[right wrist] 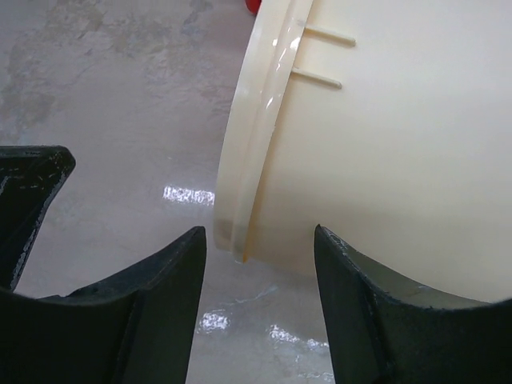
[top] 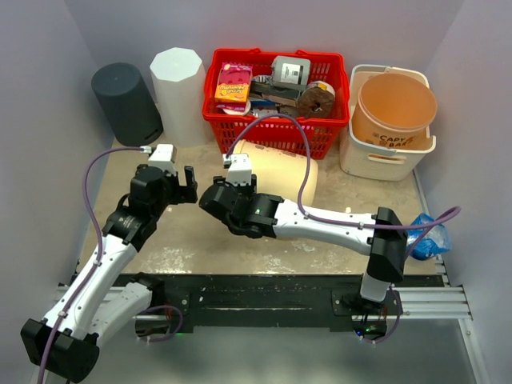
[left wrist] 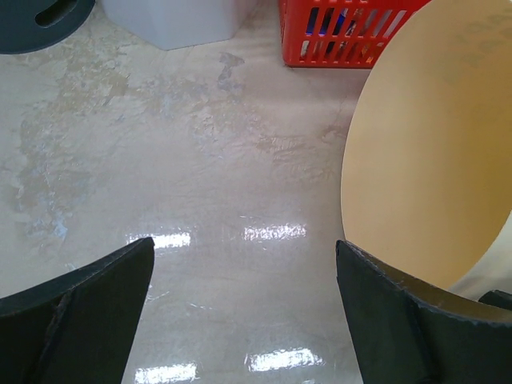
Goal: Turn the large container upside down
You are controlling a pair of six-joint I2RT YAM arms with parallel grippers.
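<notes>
The large container (top: 280, 172) is a cream tub lying on its side mid-table, its mouth turned left. Its flanged rim and ribbed wall fill the right wrist view (right wrist: 384, 144). My right gripper (top: 238, 186) sits at the low end of that rim. Its jaws (right wrist: 259, 232) stand apart, the rim's bottom corner just beyond the gap and neither finger touching it. My left gripper (top: 189, 186) is wide open just left of the mouth, holding nothing. In the left wrist view (left wrist: 244, 244) the container's tan oval (left wrist: 432, 152) rises behind the right finger.
A red basket (top: 276, 132) of packets stands right behind the container. A white tub (top: 384, 156) holding an orange bucket (top: 396, 108) is at back right. A dark grey cylinder (top: 126, 102) and a white bin (top: 178, 88) stand at back left. A blue bag (top: 430, 236) lies at the right edge.
</notes>
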